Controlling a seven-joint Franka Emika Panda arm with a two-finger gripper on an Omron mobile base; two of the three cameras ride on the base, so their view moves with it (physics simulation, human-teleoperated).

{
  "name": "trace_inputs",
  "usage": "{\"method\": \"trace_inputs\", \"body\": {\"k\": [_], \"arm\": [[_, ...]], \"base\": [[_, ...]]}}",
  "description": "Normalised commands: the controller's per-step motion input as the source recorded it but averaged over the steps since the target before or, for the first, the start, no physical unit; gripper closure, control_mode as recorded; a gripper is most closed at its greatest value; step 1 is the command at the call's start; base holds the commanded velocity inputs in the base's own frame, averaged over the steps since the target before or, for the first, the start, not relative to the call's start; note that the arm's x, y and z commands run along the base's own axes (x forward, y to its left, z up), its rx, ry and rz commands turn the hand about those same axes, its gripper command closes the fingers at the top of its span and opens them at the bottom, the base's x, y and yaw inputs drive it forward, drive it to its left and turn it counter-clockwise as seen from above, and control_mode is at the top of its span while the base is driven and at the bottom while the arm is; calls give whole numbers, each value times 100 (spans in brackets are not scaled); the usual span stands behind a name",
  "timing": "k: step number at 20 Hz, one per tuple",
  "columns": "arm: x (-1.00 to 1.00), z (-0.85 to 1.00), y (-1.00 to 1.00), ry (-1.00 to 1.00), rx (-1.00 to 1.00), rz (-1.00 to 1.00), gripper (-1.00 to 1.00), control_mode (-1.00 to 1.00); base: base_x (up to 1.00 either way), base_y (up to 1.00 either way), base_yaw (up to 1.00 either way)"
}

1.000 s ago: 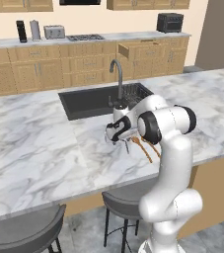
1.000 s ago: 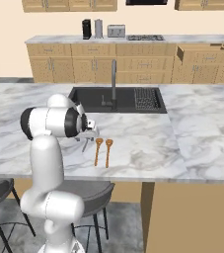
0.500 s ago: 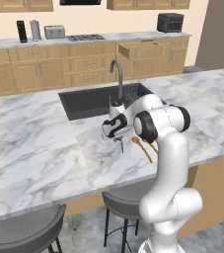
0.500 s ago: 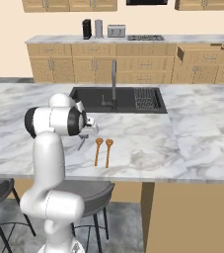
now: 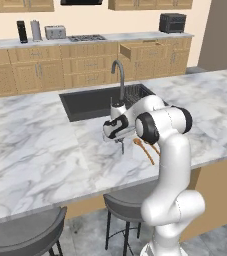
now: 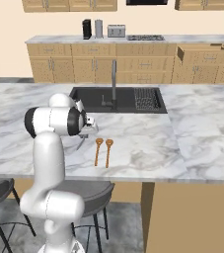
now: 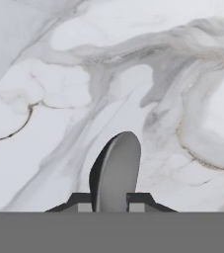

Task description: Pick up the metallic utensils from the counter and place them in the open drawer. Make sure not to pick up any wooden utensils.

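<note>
My gripper (image 7: 114, 201) is shut on the grey metal utensil (image 7: 116, 168), whose oval end rises between the finger tips above the marble counter (image 7: 44, 99). In the left base view the gripper (image 5: 119, 136) hangs just over the counter (image 5: 35, 145) in front of the sink, with the thin utensil (image 5: 122, 148) pointing down from it. The right base view has the gripper (image 6: 85, 132) and the utensil (image 6: 80, 143) left of the two wooden spoons (image 6: 102, 151). Those wooden spoons (image 5: 146, 149) lie side by side on the marble. The open drawer (image 5: 142, 50) (image 6: 202, 51) juts from the back cabinets.
A black sink (image 5: 92, 102) with a curved steel tap (image 5: 119, 75) lies behind the gripper. Stools (image 5: 127, 202) stand under the counter's near edge. The back counter carries a toaster (image 5: 55, 32) and a stove (image 5: 86, 37).
The jaws have closed on the grey utensil. The hand has barely shifted above the counter, and the wooden spoons lie as before.
</note>
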Motion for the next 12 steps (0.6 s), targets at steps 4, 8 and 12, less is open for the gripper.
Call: {"method": "trace_inputs", "body": {"k": [4,8,12], "arm": [[0,0,0,0,0,0,100,-100],[0,0,0,0,0,0,100,-100],[0,0,0,0,0,0,100,-100]], "base": [[0,0,0],[0,0,0],[0,0,0]]}}
